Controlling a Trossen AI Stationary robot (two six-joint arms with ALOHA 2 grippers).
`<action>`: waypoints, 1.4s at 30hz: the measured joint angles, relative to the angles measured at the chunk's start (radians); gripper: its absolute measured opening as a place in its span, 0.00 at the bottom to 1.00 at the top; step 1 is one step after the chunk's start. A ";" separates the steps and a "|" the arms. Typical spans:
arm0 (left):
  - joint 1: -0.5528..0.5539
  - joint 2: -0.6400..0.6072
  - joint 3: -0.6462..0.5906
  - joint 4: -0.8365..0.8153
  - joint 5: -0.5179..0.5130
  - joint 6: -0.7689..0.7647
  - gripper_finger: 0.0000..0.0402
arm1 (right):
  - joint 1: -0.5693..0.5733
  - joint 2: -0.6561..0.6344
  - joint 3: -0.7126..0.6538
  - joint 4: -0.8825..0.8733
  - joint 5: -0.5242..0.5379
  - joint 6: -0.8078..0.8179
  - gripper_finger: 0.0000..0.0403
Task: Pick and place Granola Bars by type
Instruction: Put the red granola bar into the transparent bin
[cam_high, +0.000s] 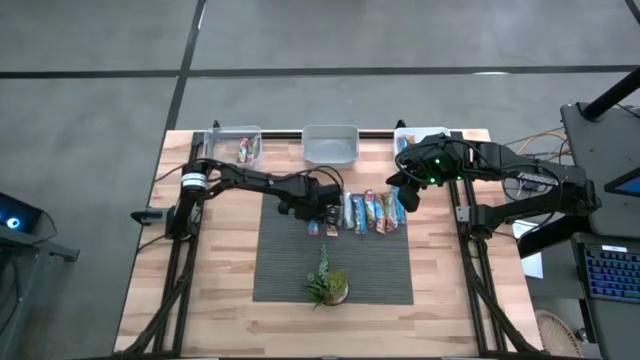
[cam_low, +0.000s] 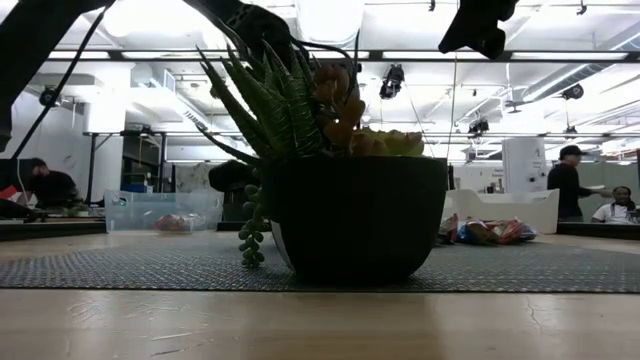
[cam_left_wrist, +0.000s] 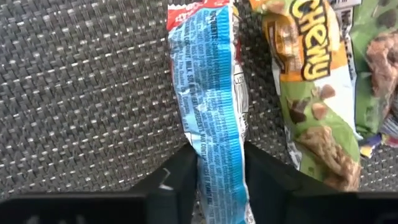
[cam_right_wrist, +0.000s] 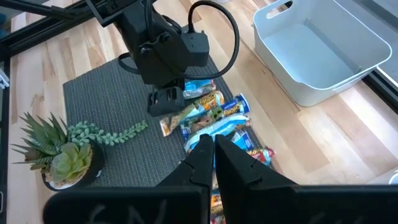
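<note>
Several granola bars (cam_high: 370, 212) lie side by side on the dark mat, also seen in the right wrist view (cam_right_wrist: 217, 121). My left gripper (cam_high: 322, 214) is at the row's left end, shut on a blue-wrapped bar (cam_left_wrist: 211, 93). An orange-and-green bar (cam_left_wrist: 311, 93) lies right beside that one. My right gripper (cam_high: 408, 195) hangs above the row's right end, shut (cam_right_wrist: 214, 146) and holding nothing. In the low view it is high above the table (cam_low: 480, 25). My left gripper pinches the blue-wrapped bar between its two fingers (cam_left_wrist: 177, 174), which lie across its width at a part near one end (cam_left_wrist: 217, 155). It comes from above, pointing down. The rest of the bar stretches over the mat; whether it is lifted, I cannot tell.
A small potted plant (cam_high: 327, 285) stands on the mat's near side and fills the low view (cam_low: 340, 170). Along the far edge stand a clear bin holding bars (cam_high: 240, 145), a white bin (cam_high: 330, 143) and a third bin (cam_high: 408, 133) partly under my right arm.
</note>
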 joint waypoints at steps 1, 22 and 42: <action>0.000 -0.001 0.000 -0.002 0.001 0.005 0.22 | 0.000 0.000 0.000 0.000 0.000 0.000 0.02; 0.004 -0.052 0.030 -0.029 0.022 0.053 0.14 | 0.000 0.000 0.000 0.000 0.002 -0.008 0.02; 0.047 -0.500 0.044 -0.149 -0.208 0.079 0.14 | -0.002 0.000 0.000 0.010 0.027 -0.008 0.02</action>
